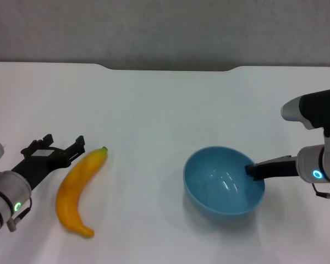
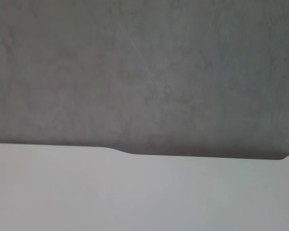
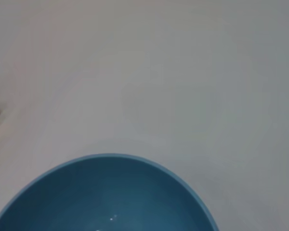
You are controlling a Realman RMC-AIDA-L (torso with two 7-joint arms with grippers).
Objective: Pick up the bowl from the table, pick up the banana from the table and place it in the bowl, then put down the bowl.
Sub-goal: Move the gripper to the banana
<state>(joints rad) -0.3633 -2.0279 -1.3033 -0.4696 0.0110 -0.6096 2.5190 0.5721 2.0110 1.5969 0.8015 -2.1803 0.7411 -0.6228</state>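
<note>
Right tool (image 1: 252, 171) is reaching in angled downward from the right, gripping the bowl (image 1: 223, 184) rim on the bench (image 1: 154, 110). Left tool (image 1: 58, 149) is sitting open, angled beside the banana (image 1: 78, 191).

Bowl (image 1: 224, 181) sits right of centre on table (image 1: 154, 104). Right gripper (image 1: 252, 170) at its right rim, one finger inside; grip state unclear. Banana (image 1: 80, 190) lies at left, stem pointing away. Left gripper (image 1: 58, 147) just beside it, fingers apart, w/o touching.

Grey wall (image 1: 165, 30) behind far edge; plain, unmarked surface.
</note>
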